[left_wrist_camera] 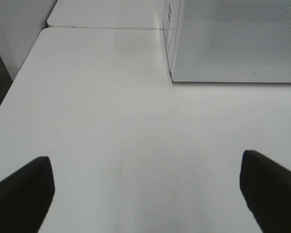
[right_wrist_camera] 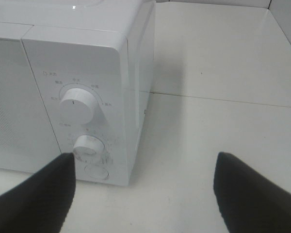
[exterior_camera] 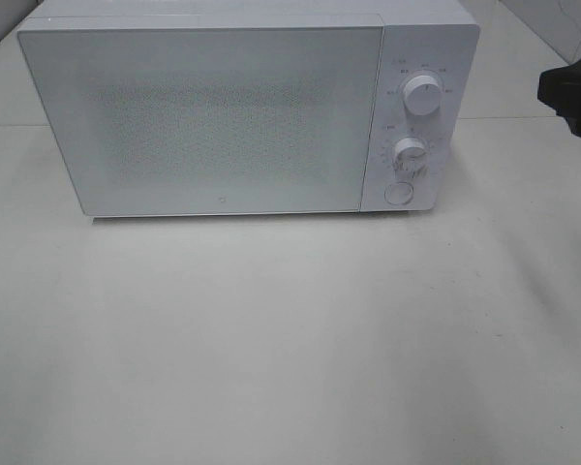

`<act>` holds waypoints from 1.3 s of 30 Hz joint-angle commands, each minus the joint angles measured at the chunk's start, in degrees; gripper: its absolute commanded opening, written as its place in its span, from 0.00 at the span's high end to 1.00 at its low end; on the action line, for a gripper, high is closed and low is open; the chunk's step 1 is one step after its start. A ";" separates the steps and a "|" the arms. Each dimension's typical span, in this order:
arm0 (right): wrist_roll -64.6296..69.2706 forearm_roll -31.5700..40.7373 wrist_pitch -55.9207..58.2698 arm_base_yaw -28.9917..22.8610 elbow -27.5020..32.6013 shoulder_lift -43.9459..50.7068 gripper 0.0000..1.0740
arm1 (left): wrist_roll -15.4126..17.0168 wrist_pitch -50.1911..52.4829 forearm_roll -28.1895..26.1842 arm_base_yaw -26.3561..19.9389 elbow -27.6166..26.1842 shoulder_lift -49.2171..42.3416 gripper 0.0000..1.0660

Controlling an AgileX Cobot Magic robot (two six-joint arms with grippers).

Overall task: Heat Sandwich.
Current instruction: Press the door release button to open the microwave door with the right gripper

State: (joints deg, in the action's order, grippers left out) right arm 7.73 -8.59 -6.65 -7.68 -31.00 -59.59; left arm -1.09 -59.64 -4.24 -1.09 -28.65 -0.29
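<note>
- The microwave [exterior_camera: 223,116] is sitting on the white table [exterior_camera: 290,339] with its door [exterior_camera: 203,121] fully shut.
- The sandwich is not showing in any view. It may be lying behind the frosted door, but I cannot tell.
- The right gripper [right_wrist_camera: 145,158] is hovering well out to the right of the microwave, its jaws standing wide and holding nothing. Neither finger is at the lower knob [right_wrist_camera: 88,146] or the round button [right_wrist_camera: 97,173] beneath it yet.
- The left gripper [left_wrist_camera: 145,162] is hanging over bare table near the microwave's left front corner, with its jaws spread wide and empty.
- Judging by this pose, the step in hand is working the panel: either pressing the button to release the door or setting the timer.
- For the button, the arm should be bringing one fingertip squarely onto its centre and pushing straight in, so that the oven is not sliding backwards.
- For the knob, the jaws should be narrowing evenly around its rim and keeping clear of the upper knob [right_wrist_camera: 77,104] while twisting.
- The left arm should be keeping out of the door's swing.
</note>
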 commanded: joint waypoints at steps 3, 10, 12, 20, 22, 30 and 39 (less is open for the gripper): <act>-1.43 0.52 -7.91 0.29 0.46 -4.47 0.29 | 0.06 0.40 -0.29 -0.17 0.23 -1.49 0.08; -11.57 11.52 -25.21 0.23 6.42 -11.92 0.29 | 0.06 0.40 -0.29 -0.17 0.23 -1.49 0.08; -12.09 12.72 -27.10 -0.06 7.10 -12.55 0.29 | 0.06 0.40 -0.29 -0.17 0.23 -1.49 0.08; -20.68 26.93 -39.71 -9.00 11.23 -18.79 0.29 | 0.06 0.40 -0.29 -0.17 0.23 -1.49 0.08; -21.20 31.17 -44.06 -12.49 12.03 -21.37 0.29 | 0.06 0.40 -0.29 -0.17 0.23 -1.49 0.08; -21.08 36.96 -50.08 -20.05 12.03 -27.56 0.29 | 0.06 0.40 -0.29 -0.17 0.23 -1.49 0.08; -21.08 44.06 -55.23 -27.85 12.03 -34.32 0.29 | 0.06 0.40 -0.29 -0.17 0.23 -1.49 0.08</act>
State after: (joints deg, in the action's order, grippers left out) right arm -12.72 34.38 -60.22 -34.43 -18.85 -93.33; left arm -1.09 -59.64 -4.24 -1.09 -28.65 -0.29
